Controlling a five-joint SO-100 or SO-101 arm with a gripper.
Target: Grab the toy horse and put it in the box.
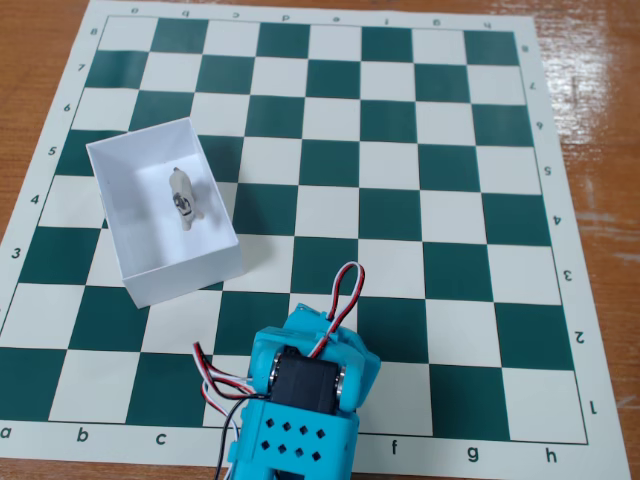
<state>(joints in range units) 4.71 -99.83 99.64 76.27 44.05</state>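
The white open-topped box [175, 275] stands on the chessboard's left side in the fixed view. The toy horse [182, 196], a tiny white-grey figurine with dark markings, lies inside the box on its floor. The blue arm [300, 400] is folded at the bottom centre, below and to the right of the box and apart from it. Only its body, black servo and wires show. The gripper's fingers are hidden under the arm's body, so I cannot tell how they stand.
The green and white chessboard mat [420, 180] covers most of the wooden table [600, 80]. Red, white and black wires [340, 290] loop above the arm.
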